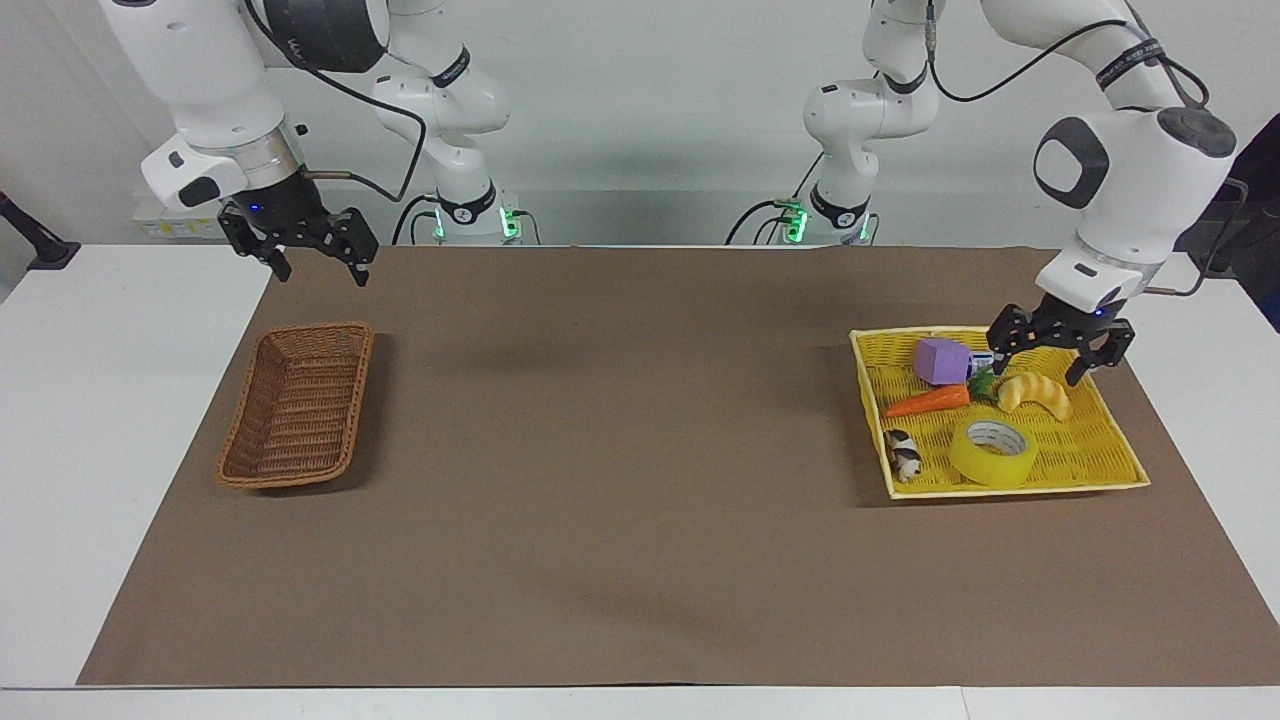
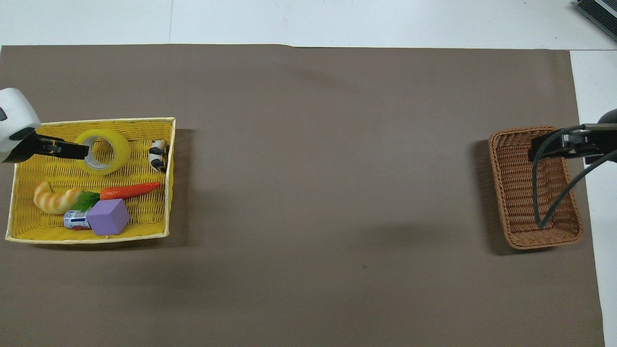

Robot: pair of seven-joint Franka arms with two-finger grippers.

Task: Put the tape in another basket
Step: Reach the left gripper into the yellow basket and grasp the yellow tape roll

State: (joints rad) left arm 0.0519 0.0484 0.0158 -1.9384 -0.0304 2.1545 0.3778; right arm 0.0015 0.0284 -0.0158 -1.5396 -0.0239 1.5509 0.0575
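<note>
The tape [image 1: 992, 451] lies flat in the yellow basket [image 1: 1100, 462] at the left arm's end of the table, in the part of the basket farther from the robots, with its white core facing up. A little cow figure [image 1: 905, 455] sits just beside it against the basket wall. Nearer to the robots in the same basket are a carrot [image 1: 927, 401], a croissant [image 1: 1036, 393], a purple cube [image 1: 941, 361] and a small carton [image 2: 74, 220] tucked against the cube.

The left gripper [image 1: 1058, 352] hangs over the yellow basket, above the tape, fingers spread wide with nothing in them. It is up in the air, not touching the tape; from overhead its fingertips overlap the edge of the roll, but the facing view shows it is higher up.

The brown basket [image 1: 297, 404] is at the right arm's end of the table, well apart from the yellow one, on the brown mat [image 1: 620, 450]. The right gripper [image 1: 303, 248] waits in the air over the mat's edge by the brown basket, fingers open and holding nothing.
</note>
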